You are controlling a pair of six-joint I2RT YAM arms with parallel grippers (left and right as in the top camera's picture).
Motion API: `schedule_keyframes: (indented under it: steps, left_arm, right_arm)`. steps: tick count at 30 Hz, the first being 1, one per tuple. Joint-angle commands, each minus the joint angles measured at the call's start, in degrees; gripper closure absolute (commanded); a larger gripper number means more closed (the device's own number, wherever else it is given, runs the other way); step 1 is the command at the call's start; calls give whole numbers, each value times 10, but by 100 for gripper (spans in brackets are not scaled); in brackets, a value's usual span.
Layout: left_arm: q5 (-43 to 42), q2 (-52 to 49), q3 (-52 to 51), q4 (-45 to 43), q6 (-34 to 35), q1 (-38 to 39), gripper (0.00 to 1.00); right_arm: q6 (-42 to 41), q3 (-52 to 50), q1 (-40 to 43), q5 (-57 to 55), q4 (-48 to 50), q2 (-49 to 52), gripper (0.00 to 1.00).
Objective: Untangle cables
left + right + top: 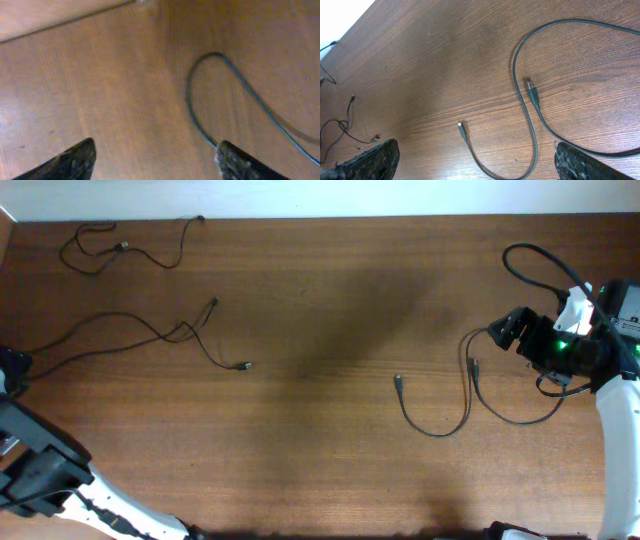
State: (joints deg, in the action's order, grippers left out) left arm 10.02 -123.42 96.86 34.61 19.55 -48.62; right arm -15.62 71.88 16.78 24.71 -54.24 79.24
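Three thin black cables lie apart on the wooden table (320, 300). One cable (120, 245) is coiled at the far left. A second cable (130, 330) runs from a plug (245, 366) toward the left edge, where my left gripper (12, 368) sits. In the left wrist view that gripper (156, 150) is open, and a cable loop (192, 105) runs up against its right fingertip (230, 155). The third cable (440, 415) loops at the right below my right gripper (508, 327). In the right wrist view the right gripper (477, 155) is open above this cable (535, 145), holding nothing.
The thicker black arm cable (535, 265) arcs over the right arm (610, 410). The left arm (50, 465) fills the near left corner. The table's far edge meets a white wall (320, 195).
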Motion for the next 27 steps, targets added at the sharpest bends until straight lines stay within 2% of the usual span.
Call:
schedule_keyframes:
  steps: [1,6,9,14,17,23,26,27]
  left_arm:
    - [-27,-14,-3,-17,3,12,30]
    - [-25,-64,-3,-18,3,16,36]
    - [-25,-87,-3,-37,-1,16,54]
    - [-21,-102,-3,-68,-3,18,59]
    - [-21,-117,-3,-75,-3,17,78]
    - [-45,-151,-3,-125,-4,21,86]
    - [-54,-151,5,-169,-87,29,93]
    - [-54,-151,16,-170,-119,30,93]
  right_arm:
    - [6,3,-3,-6,0,0,2]
    - [6,3,-3,-6,0,0,2]
    - [6,3,-3,-6,0,0,2]
    - [6,3,-3,-6,0,0,1]
    - [6,3,-3,-6,0,0,2]
    - [6,3,-3,-6,0,0,2]
    - [6,3,-3,-6,0,0,2]
    - [6,3,-3,-6,0,0,2]
